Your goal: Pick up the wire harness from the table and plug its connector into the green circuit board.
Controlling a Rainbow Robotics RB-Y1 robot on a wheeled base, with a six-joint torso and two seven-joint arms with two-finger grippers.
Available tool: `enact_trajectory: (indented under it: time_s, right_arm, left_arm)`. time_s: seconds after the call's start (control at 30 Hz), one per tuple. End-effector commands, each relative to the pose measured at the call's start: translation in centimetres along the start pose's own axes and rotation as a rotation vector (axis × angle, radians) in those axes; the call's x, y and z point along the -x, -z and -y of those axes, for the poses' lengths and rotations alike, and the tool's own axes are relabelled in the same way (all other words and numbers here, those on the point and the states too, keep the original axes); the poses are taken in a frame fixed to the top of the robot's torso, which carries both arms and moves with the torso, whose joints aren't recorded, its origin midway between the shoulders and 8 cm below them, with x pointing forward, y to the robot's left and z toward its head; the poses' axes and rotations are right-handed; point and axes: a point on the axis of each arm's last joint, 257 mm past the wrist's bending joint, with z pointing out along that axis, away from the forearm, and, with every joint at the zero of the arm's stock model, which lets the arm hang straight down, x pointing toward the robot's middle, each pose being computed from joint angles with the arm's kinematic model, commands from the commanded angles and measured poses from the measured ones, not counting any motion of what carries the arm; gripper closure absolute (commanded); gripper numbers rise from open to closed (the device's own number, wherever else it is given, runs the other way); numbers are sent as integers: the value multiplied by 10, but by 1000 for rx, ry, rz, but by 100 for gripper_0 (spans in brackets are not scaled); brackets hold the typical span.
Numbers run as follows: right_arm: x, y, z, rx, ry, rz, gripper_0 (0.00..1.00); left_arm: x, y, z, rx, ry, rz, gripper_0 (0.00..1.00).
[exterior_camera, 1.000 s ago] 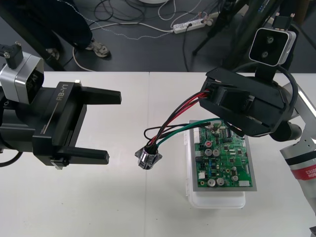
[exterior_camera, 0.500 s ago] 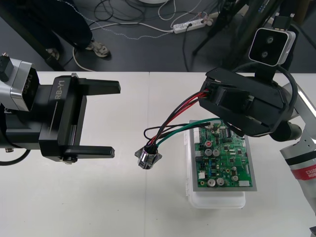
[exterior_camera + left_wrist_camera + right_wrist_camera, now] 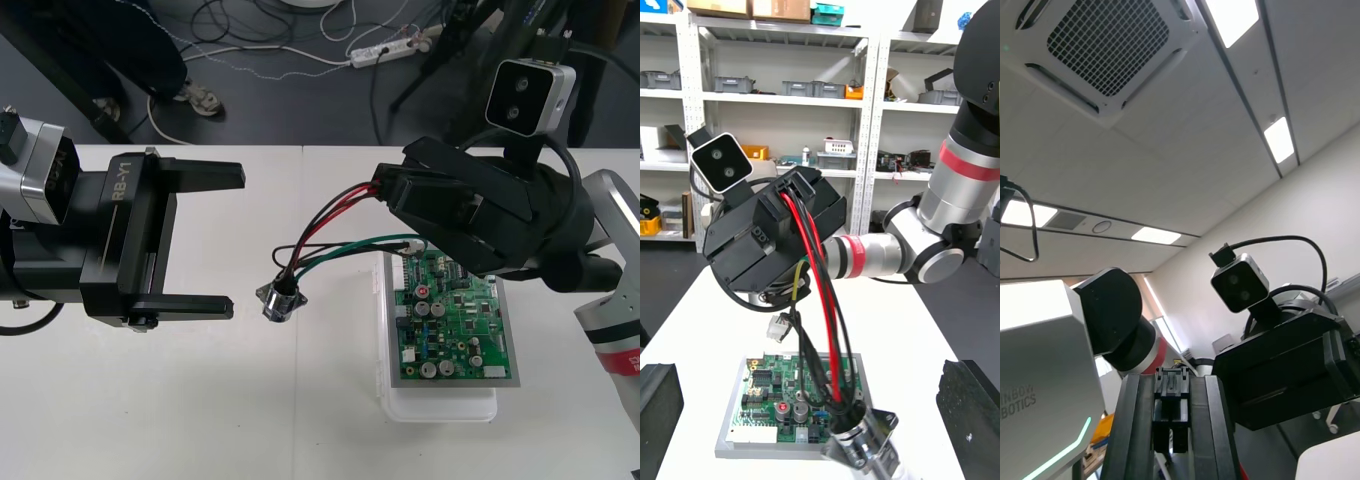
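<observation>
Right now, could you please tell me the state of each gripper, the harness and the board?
Left gripper: open, empty, left of the socket.
Right gripper: shut on the plug.
Harness: off the table, wires hanging from the right gripper, socket at their low end, left of the board.
Board: flat on its white base, plug not in it.

Your table presents a plain light top with one seam running front to back. Beyond its far edge you have dark grey floor. On that floor lie loose cables and a white power strip, with black stand legs near the strip.
</observation>
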Motion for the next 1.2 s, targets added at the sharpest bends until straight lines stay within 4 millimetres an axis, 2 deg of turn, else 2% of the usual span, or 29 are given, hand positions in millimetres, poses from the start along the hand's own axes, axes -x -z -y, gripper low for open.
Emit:
enact_trajectory:
  time_s: [0.03,0.43,0.77,1.0,1.2]
  right_arm:
    - [1,2,-7,-55,84,-18,100]
    - [-17,6,10,-232,215,-129,100]
    - [-40,2,18,-369,363,-247,100]
    - [-44,1,19,-422,434,-287,100]
    - [-37,2,15,-444,489,-292,100]
  left_arm:
    - [8,-6,-1,28,1,31,0]
    - [9,-7,0,25,-12,35,0]
    - [10,-7,-1,25,-28,37,0]
    - [10,-8,1,21,-27,40,0]
    - [9,-11,1,22,-14,50,0]
